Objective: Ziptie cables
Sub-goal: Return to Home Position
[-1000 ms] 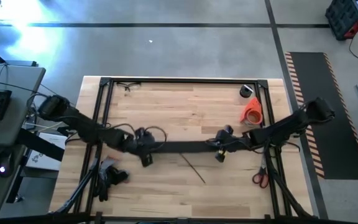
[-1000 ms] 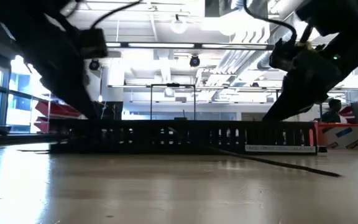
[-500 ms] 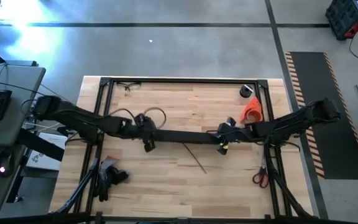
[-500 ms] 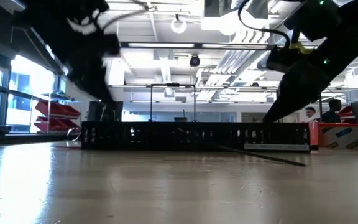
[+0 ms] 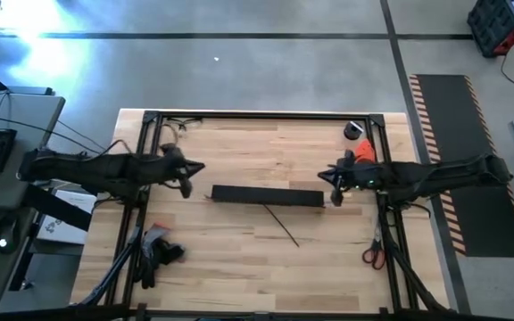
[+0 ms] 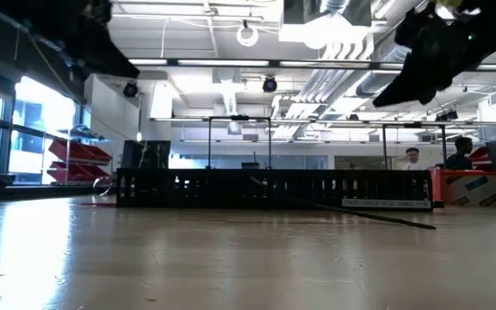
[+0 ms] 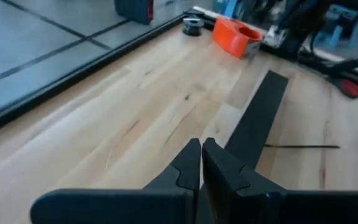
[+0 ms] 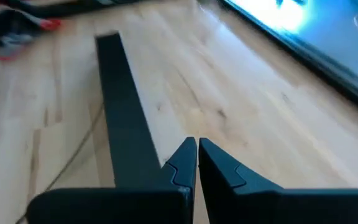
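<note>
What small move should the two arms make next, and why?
Likely pull both arms back toward their own sides of the table. The black duct lies lidded in mid-table with no gripper on it; the left gripper and right gripper are shut, empty and raised off its ends, so nothing seems left to grip.

Overhead looks straight down, low view level across; all four apparently share the black duct (image 5: pixel 268 196).

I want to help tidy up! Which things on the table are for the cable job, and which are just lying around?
For the job: black duct, closed, cables unseen; left gripper and right gripper, both shut, empty.
Lying about: scissors, orange roll, thin dark strand.
</note>
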Controlling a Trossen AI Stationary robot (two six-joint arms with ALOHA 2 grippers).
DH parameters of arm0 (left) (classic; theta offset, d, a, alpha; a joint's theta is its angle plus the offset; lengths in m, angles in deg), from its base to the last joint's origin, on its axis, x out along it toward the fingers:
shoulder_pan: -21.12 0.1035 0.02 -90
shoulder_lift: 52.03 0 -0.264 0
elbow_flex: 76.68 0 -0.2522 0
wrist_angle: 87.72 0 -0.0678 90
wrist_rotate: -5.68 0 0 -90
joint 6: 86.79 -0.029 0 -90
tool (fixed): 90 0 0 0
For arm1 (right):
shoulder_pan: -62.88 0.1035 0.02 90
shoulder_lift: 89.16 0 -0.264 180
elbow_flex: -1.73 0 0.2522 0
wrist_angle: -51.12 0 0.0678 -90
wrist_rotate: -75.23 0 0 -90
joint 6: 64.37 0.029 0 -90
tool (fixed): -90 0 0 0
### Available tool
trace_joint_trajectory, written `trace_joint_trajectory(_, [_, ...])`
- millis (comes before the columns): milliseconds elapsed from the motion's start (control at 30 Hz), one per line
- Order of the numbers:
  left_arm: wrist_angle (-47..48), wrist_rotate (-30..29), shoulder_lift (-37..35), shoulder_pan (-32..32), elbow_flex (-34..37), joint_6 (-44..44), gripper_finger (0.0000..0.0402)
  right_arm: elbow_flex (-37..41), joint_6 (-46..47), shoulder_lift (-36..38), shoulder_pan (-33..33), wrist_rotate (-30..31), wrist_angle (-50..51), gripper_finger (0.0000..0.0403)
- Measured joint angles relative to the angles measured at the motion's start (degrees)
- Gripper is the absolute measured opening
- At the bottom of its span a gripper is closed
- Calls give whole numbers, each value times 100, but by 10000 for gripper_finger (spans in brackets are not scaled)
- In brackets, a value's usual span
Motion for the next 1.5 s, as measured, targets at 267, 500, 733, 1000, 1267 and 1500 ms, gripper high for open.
trace_joint_trajectory(267, [-970, 106, -2077, -11, 1727, 360, 0, 1084, -849, 1427, -76, -2001, -1684, 0])
trace_joint_trajectory(500, [-1065, 336, -3244, -11, 2451, 115, 0, 1948, -540, 2636, -191, -1988, -2078, 0])
trace_joint_trajectory(733, [-1041, 342, -3718, -13, 2563, -48, 0, 2127, -398, 3723, -210, -1989, -1140, 0])
trace_joint_trajectory(1000, [-1072, 547, -3635, -17, 2561, -369, 0, 2122, -613, 4270, -210, -1592, -495, 0])
trace_joint_trajectory(1267, [-1052, 634, -3558, -15, 2564, -865, 0, 2122, -758, 4228, -210, -1841, -480, 0])
trace_joint_trajectory(1500, [-1046, 343, -3474, -9, 2566, -1047, 0, 2122, -747, 4075, -210, -1811, -471, 0])
